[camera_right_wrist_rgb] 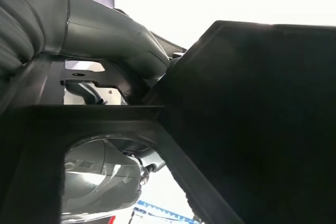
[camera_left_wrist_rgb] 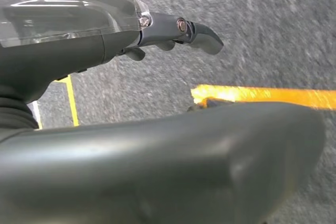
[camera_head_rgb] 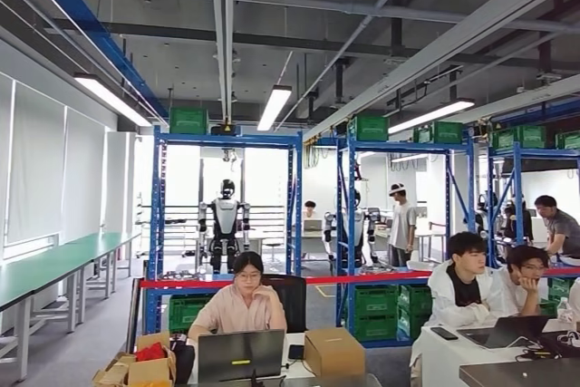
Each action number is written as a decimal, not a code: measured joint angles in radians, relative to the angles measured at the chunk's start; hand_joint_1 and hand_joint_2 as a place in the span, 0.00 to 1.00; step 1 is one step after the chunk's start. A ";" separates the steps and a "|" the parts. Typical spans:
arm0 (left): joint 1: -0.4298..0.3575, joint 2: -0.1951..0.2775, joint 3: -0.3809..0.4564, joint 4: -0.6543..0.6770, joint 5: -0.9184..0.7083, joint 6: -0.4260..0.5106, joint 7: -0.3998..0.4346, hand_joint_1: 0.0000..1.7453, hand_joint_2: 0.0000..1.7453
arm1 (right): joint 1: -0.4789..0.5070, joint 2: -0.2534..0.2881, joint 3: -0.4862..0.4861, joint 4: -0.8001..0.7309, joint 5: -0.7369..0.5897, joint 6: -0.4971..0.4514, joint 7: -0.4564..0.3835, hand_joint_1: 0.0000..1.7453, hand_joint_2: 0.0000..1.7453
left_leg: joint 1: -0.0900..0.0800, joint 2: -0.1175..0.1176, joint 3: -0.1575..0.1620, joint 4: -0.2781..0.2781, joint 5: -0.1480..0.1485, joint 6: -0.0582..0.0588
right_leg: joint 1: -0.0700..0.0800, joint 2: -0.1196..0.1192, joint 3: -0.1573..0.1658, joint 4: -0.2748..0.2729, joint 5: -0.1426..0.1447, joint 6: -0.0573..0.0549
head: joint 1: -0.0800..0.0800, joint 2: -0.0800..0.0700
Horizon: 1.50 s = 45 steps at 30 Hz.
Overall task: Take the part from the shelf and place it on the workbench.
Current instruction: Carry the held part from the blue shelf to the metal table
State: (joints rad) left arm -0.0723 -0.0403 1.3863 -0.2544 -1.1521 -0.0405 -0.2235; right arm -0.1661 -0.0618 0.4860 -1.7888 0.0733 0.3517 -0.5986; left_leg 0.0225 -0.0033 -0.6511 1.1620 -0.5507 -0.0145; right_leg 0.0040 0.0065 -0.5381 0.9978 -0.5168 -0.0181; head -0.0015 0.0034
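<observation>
Right hand (camera_right_wrist_rgb: pixel 115 40) grips the black part (camera_right_wrist_rgb: pixel 253 119), pressed against its fingers. Left hand (camera_left_wrist_rgb: pixel 158 108) hangs over grey floor (camera_left_wrist_rgb: pixel 257 30), fingers apart, holding nothing.

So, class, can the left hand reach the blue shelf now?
Probably not: the left hand hangs over the floor, and the blue shelf stands far off behind a seated person and red tape.

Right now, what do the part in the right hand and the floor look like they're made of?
Part: black, matte, flat panels with straight ribs, probably moulded plastic, though it could be painted metal; the right hand grips it. Floor: grey, speckled, rough, likely short-pile carpet, with glossy yellow tape lines.
</observation>
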 joint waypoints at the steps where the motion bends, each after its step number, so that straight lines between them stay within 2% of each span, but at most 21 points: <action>1: 0.000 0.000 0.000 0.000 0.000 0.000 0.000 0.00 1.00 | 0.000 0.000 0.000 0.000 0.000 0.000 0.000 1.00 1.00 | -0.001 0.000 0.014 -0.058 0.036 0.001 | 0.001 0.000 0.012 0.001 -0.009 0.005 | 0.000 0.000; 3: 0.001 0.000 0.000 0.000 0.000 0.000 0.000 0.00 1.00 | 0.000 0.000 0.000 0.000 0.001 0.000 -0.001 1.00 1.00 | -0.005 0.001 0.028 -0.113 0.068 0.011 | 0.003 0.000 0.023 0.004 -0.025 0.018 | 0.000 0.000; 7: 0.002 0.000 0.000 0.000 0.000 0.000 0.000 0.00 1.00 | 0.000 0.000 0.000 -0.005 0.001 -0.001 -0.003 1.00 1.00 | -0.004 0.000 0.044 -0.120 0.061 0.037 | 0.001 -0.001 0.019 0.035 -0.043 0.041 | -0.001 0.001; 9: 0.000 0.000 0.000 0.000 0.000 0.000 0.000 0.00 1.00 | -0.001 0.000 0.000 -0.007 0.002 -0.002 -0.004 1.00 1.00 | -0.002 -0.001 0.055 -0.124 0.054 0.045 | -0.002 -0.002 -0.034 0.134 -0.081 0.051 | -0.001 0.000; 11: -0.001 0.000 0.000 0.000 0.000 0.000 0.000 0.00 1.00 | 0.001 -0.001 0.000 -0.008 0.002 -0.003 -0.005 1.00 1.00 | -0.004 -0.001 0.065 -0.124 0.043 0.050 | -0.005 -0.003 -0.120 0.266 -0.129 0.057 | -0.001 0.000; 12: 0.000 0.000 0.000 0.000 0.000 0.000 0.000 0.00 1.00 | 0.003 -0.001 0.000 -0.008 0.003 -0.004 -0.005 1.00 1.00 | -0.005 -0.001 0.072 -0.124 0.036 0.050 | -0.005 -0.003 -0.152 0.302 -0.134 0.057 | -0.001 0.000; 13: 0.000 0.000 0.000 0.000 0.000 0.000 0.000 0.00 1.00 | 0.004 -0.001 0.000 -0.008 0.004 -0.005 -0.005 1.00 1.00 | -0.006 -0.001 0.082 -0.125 0.029 0.050 | -0.005 -0.002 -0.165 0.299 -0.118 0.055 | -0.001 0.000; 16: 0.000 -0.002 0.000 0.000 0.000 0.000 0.000 0.00 1.00 | 0.004 -0.001 0.000 -0.007 0.018 -0.010 -0.002 1.00 1.00 | -0.008 -0.010 0.113 -0.127 0.006 0.045 | 0.001 0.011 -0.122 0.125 0.010 0.035 | -0.001 0.000; 18: -0.004 -0.004 0.000 0.001 0.002 0.002 0.000 0.00 1.00 | 0.003 -0.004 0.000 -0.005 0.033 -0.016 0.001 1.00 1.00 | -0.001 -0.020 0.118 -0.134 -0.002 0.035 | 0.008 0.033 -0.099 0.042 0.050 0.018 | -0.001 0.000; 20: -0.006 -0.007 0.000 0.001 0.002 0.002 0.000 0.00 1.00 | 0.003 -0.006 0.000 -0.005 0.041 -0.019 0.003 1.00 1.00 | 0.004 -0.027 0.122 -0.137 0.002 0.023 | 0.013 0.037 -0.088 0.019 0.047 0.006 | 0.000 0.001; 23: -0.007 -0.010 0.000 0.001 0.002 0.000 -0.001 0.00 1.00 | -0.003 -0.007 0.000 -0.006 0.043 -0.020 0.003 1.00 1.00 | 0.000 -0.022 0.114 -0.094 -0.009 0.012 | 0.006 0.011 -0.043 -0.014 0.047 -0.004 | 0.000 0.001; 26: -0.011 -0.009 0.000 0.002 0.002 -0.001 -0.003 0.00 1.00 | -0.006 -0.008 0.001 -0.005 0.043 -0.021 0.002 1.00 1.00 | -0.001 -0.013 0.004 0.077 -0.071 0.002 | 0.003 -0.012 -0.016 -0.023 0.030 -0.007 | 0.000 0.001; 28: -0.005 -0.007 0.000 0.002 0.002 0.000 -0.004 0.00 1.00 | -0.004 -0.008 0.001 -0.004 0.036 -0.020 0.002 1.00 1.00 | 0.000 -0.011 -0.046 0.125 -0.071 -0.002 | 0.003 -0.017 0.002 -0.022 0.014 -0.005 | 0.000 0.000; 31: 0.001 -0.006 0.000 0.002 0.002 0.000 -0.006 0.00 1.00 | -0.003 -0.008 0.002 -0.003 0.020 -0.019 0.003 1.00 1.00 | 0.002 -0.003 -0.010 -0.027 0.056 -0.005 | 0.000 -0.020 0.039 -0.020 -0.015 0.006 | -0.001 0.000; 32: 0.000 -0.006 0.000 0.002 0.002 0.000 -0.006 0.00 1.00 | -0.003 -0.008 0.001 -0.003 0.017 -0.019 0.003 1.00 1.00 | 0.000 0.002 0.005 -0.080 0.081 -0.003 | 0.000 -0.020 0.047 -0.018 -0.024 0.011 | -0.001 0.000; 33: 0.000 -0.006 0.000 0.002 0.002 0.000 -0.006 0.00 1.00 | -0.003 -0.008 0.001 -0.003 0.016 -0.019 0.003 1.00 1.00 | -0.002 0.005 0.012 -0.110 0.094 0.003 | 0.000 -0.020 0.050 -0.016 -0.032 0.018 | -0.001 0.001; 37: 0.001 -0.006 0.000 0.001 0.003 0.001 -0.006 0.00 1.00 | -0.003 -0.008 0.000 -0.004 0.013 -0.019 0.004 1.00 1.00 | -0.005 0.004 0.025 -0.123 0.081 0.032 | 0.000 -0.018 0.052 0.006 -0.052 0.040 | -0.001 0.001; 39: -0.001 -0.005 0.000 0.001 0.003 0.002 -0.006 0.00 1.00 | -0.004 -0.008 -0.003 -0.005 0.012 -0.019 0.004 1.00 1.00 | -0.002 0.001 0.042 -0.128 0.074 0.041 | -0.003 -0.017 0.012 0.090 -0.078 0.050 | -0.001 0.001; 42: -0.003 -0.005 0.000 0.001 0.003 0.003 -0.006 0.00 1.00 | -0.001 -0.008 -0.007 -0.004 0.012 -0.019 0.004 1.00 1.00 | -0.004 -0.003 0.060 -0.129 0.057 0.047 | -0.006 -0.016 -0.112 0.276 -0.144 0.057 | -0.001 0.000; 43: -0.002 -0.005 0.000 0.001 0.003 0.003 -0.006 0.00 1.00 | 0.001 -0.008 -0.008 -0.003 0.012 -0.019 0.004 1.00 1.00 | -0.005 -0.004 0.067 -0.129 0.050 0.047 | -0.006 -0.016 -0.138 0.296 -0.141 0.056 | -0.001 0.000; 45: -0.001 -0.005 0.000 0.002 0.003 0.003 -0.006 0.00 1.00 | 0.002 -0.008 -0.011 -0.003 0.011 -0.019 0.004 1.00 1.00 | -0.009 -0.008 0.088 -0.130 0.036 0.047 | -0.002 -0.015 -0.135 0.222 -0.068 0.045 | -0.001 0.000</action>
State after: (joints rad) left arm -0.0732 -0.0451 1.3863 -0.2529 -1.1494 -0.0376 -0.2293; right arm -0.1642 -0.0694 0.4753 -1.7922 0.0848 0.3326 -0.5947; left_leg 0.0135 -0.0111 -0.5634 1.0321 -0.5148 0.0325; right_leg 0.0018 -0.0085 -0.6727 1.2194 -0.5848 0.0272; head -0.0027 0.0037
